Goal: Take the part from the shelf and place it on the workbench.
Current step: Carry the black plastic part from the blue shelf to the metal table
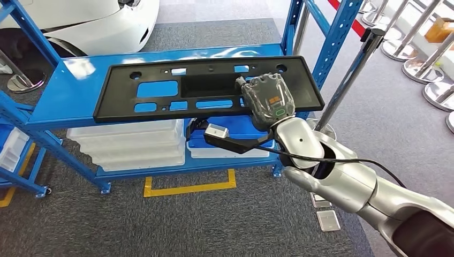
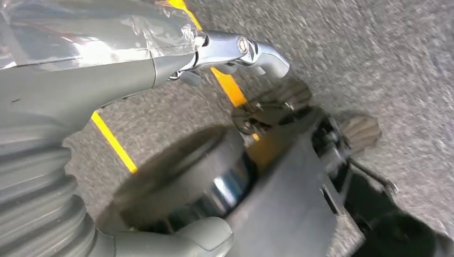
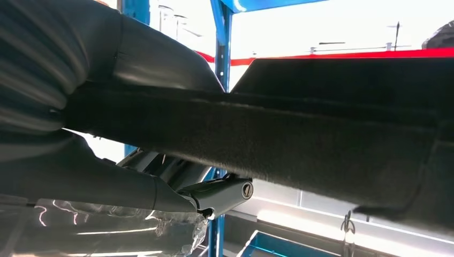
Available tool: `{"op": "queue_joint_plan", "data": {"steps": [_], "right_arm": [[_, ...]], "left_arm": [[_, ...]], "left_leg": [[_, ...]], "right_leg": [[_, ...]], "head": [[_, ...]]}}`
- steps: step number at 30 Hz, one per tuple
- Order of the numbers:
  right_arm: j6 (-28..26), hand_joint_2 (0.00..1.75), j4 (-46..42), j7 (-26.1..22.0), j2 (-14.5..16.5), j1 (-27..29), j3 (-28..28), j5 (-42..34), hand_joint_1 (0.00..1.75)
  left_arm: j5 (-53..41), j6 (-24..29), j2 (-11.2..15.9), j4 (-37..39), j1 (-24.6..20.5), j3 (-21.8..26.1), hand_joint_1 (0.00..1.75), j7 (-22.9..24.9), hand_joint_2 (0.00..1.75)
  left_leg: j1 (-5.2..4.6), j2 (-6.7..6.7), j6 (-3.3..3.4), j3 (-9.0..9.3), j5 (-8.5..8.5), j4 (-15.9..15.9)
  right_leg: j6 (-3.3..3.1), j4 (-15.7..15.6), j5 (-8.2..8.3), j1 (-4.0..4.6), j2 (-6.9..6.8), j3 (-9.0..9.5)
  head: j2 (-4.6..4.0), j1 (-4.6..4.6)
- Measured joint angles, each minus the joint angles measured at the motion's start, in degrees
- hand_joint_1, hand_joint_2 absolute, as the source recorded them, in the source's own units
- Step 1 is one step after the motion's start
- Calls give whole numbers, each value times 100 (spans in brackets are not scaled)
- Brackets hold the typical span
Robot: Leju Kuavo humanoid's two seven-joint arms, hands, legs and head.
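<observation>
Where the silver right arm reaches in from the lower right of the head view, grey speckled carpet covers the floor, marked by a yellow taped bracket just before the shelf's foot; the left robot hand hangs over that same carpet and a yellow line, fingers apart and holding nothing. Beyond the tape stands the blue metal shelf, its lower level carrying white moulded plastic trays; above its top level is the long black plastic panel with rectangular cut-outs, held up in the air, its right end reaching past the shelf's upright. The right robot hand, wrapped in clear film, lies on the panel's near edge toward the right end; the right wrist view shows the thumb above that edge and darker fingers beneath it, clamped on the panel. Farther off are chrome barrier posts with a red belt, and a white car body behind the shelf.
</observation>
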Motion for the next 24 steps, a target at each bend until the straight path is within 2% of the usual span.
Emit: {"op": "queue_joint_plan", "data": {"steps": [1, 2, 3, 4, 5, 6, 7, 8, 9, 10, 12, 14, 16, 17, 18, 19, 20, 22, 23, 24], "right_arm": [[-9, 175, 0, 10, -1, 1, -5, -16, 175], [-17, 175, 0, 19, -2, 4, -8, -32, 175], [-20, 175, 0, 26, -4, 9, -8, -46, 175], [-20, 175, 0, 33, -5, 15, -8, -57, 175], [-20, 175, 0, 39, -7, 20, -8, -67, 175], [-21, 175, 0, 44, -8, 22, -9, -74, 175], [-21, 175, 0, 49, -8, 20, -14, -78, 175], [-22, 175, -1, 52, -5, 13, -20, -80, 175], [-23, 175, -1, 54, -2, 6, -28, -84, 175], [-23, 175, -2, 57, 1, -1, -37, -92, 175], [-21, 175, -1, 64, 2, -5, -49, -116, 175], [-18, 175, 0, 77, 1, -10, -56, -143, 175], [-12, 175, 0, 99, 6, -15, -61, -175, 175], [-7, 175, 1, 114, 9, -15, -60, -193, 175], [1, 175, 1, 126, 10, -13, -60, -209, 175], [7, 175, 2, 138, 10, -11, -59, -222, 175], [11, 175, 2, 149, 10, -10, -59, -237, 175], [14, 175, 2, 167, 10, -11, -59, -260, 175], [15, 175, 2, 174, 10, -16, -59, -269, 175], [15, 175, 2, 181, 10, -22, -59, -274, 175]], "left_arm": [[1, 2, 0, 0, 0, 0, 0, -3, 175], [2, 4, 0, 0, 0, 0, 0, -4, 175], [2, 4, -1, 0, 1, 0, 0, -5, 175], [2, 4, -1, 0, 3, 0, 0, -5, 175], [2, 4, -2, 0, 5, -1, 0, -5, 175], [2, 5, -3, 0, 5, -1, 0, -5, 175], [2, 7, -3, 0, 4, -1, 0, -5, 175], [2, 10, -4, 0, 3, -1, 0, -4, 175], [2, 14, -4, 0, 1, 0, 0, -4, 175], [1, 18, -4, 0, 0, 0, 0, -3, 175], [1, 26, -4, 0, -2, 0, 0, -1, 175], [1, 31, -3, 0, -2, 0, 0, -2, 175], [1, 30, -4, 0, 4, 0, 0, -7, 175], [2, 23, -4, 0, 8, 0, 0, -15, 175], [4, 14, -4, 0, 10, 0, 0, -23, 175], [6, 4, -4, 0, 10, 0, 0, -31, 175], [7, -8, -4, 0, 7, 0, 0, -37, 175], [8, -22, -3, 0, 10, 0, 0, -36, 175], [8, -27, -3, 0, 14, 0, 0, -34, 175], [9, -31, -2, 0, 19, 0, 0, -32, 175]], "left_leg": [[-5, 26, 23, -63, 50, 0], [-7, 56, 35, -127, 94, 6], [-8, 89, 33, -191, 136, 19], [-8, 126, 26, -256, 170, 39], [-5, 164, 16, -318, 193, 67], [-2, 204, 5, -362, 205, 105], [-4, 239, -12, -400, 207, 150], [-14, 272, -33, -428, 205, 200], [-26, 303, -60, -446, 207, 247], [-38, 333, -89, -468, 213, 280], [-47, 380, -149, -488, 222, 316], [-28, 250, -220, -558, 66, 499], [3, 45, -278, -793, -299, 1089], [13, -4, -291, -957, -479, 1483], [19, -20, -298, -1089, -582, 1797], [23, -25, -298, -1146, -579, 1949], [29, -32, -289, -1099, -462, 1884], [43, -116, -250, -763, -60, 1203], [50, -202, -227, -575, 83, 838], [53, -281, -209, -448, 154, 559]], "right_leg": [[24, 354, -287, -4, -3, -107], [43, 747, -497, -10, -5, -211], [62, 1082, -569, -16, -7, -280], [77, 1267, -499, -21, -11, -278], [87, 1250, -347, -26, -23, -178], [92, 1015, -190, -30, -62, 32], [87, 641, -126, -28, -146, 303], [57, 254, -141, -7, -229, 560], [20, -47, -197, 12, -296, 743], [-20, -213, -268, 31, -321, 826], [-98, -289, -281, 32, -247, 825], [-176, -325, -239, 8, -163, 803], [-234, -341, -201, -2, -85, 773], [-249, -339, -188, 1, -42, 753], [-257, -335, -177, 5, 5, 737], [-260, -331, -167, 7, 54, 726], [-258, -327, -161, 8, 107, 722], [-249, -320, -153, 5, 210, 726], [-234, -316, -145, 7, 259, 719], [-211, -312, -131, 3, 303, 705]], "head": [[0, 37], [0, 69], [0, 99], [0, 128], [0, 157], [0, 185], [0, 214], [0, 238], [0, 248], [0, 250], [0, 232], [0, 210], [0, 152], [0, 120], [0, 101], [0, 90], [0, 77], [0, 51], [0, 44], [0, 42]]}}
